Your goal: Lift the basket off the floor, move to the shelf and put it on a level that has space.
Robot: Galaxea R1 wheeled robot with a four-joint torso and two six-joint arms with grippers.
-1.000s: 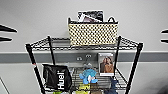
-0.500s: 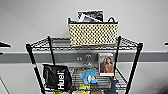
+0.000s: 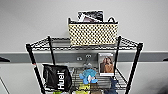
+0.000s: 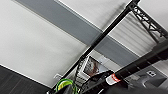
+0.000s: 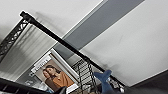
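Note:
The cream chequered basket (image 3: 93, 33) with a dark rim stands upright on the top wire level (image 3: 60, 42) of the black shelf (image 3: 32, 61), right of its middle and against the wall. Magazines (image 3: 90, 16) stick out of the basket. Nothing is touching the basket. A dark tip of my left gripper (image 3: 3, 59) shows at the left edge of the head view, and one of my right gripper (image 3: 165, 59) at the right edge, both well apart from the shelf. The shelf post (image 4: 105, 35) crosses the left wrist view. Another shelf post (image 5: 62, 41) crosses the right wrist view.
On the lower tier are a black "Huel" bag (image 3: 57, 77), a blue plush toy (image 3: 88, 75) and a picture of two people (image 3: 105, 64). A white wall with a grey band (image 3: 20, 57) runs behind the shelf. The left part of the top level is bare.

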